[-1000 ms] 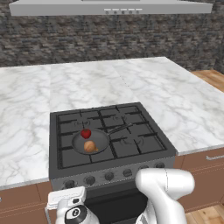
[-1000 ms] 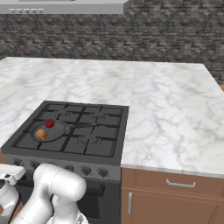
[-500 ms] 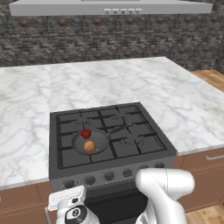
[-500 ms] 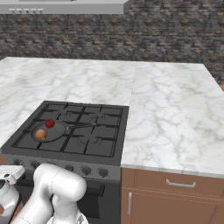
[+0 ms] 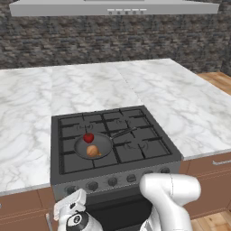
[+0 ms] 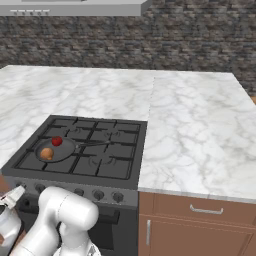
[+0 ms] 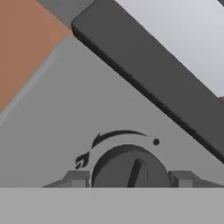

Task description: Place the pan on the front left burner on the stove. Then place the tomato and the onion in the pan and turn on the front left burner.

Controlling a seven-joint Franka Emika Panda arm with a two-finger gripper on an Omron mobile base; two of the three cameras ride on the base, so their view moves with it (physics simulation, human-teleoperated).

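The dark pan (image 5: 103, 143) (image 6: 64, 147) rests on the front left burner (image 5: 67, 161) of the stove (image 5: 135, 121), its handle pointing right. Inside it lie the red tomato (image 5: 89, 137) (image 6: 57, 141) and the tan onion (image 5: 92, 150) (image 6: 46, 154). My gripper (image 7: 129, 179) is low at the stove's front panel, its two fingertips (image 7: 76, 178) pressed against either side of a round dark knob (image 7: 129, 168) with a flame mark beside it. The knob's pointer leans slightly right of straight up. My wrist (image 5: 72, 216) hangs below the panel's left end. No flame shows at the burner.
A row of knobs (image 5: 112, 182) (image 6: 97, 194) runs along the stove front above the oven door. Marble counter (image 5: 189, 108) surrounds the stove, with wooden drawers (image 6: 200, 212) to the right. A range hood (image 5: 113, 6) hangs above, in front of a stone wall.
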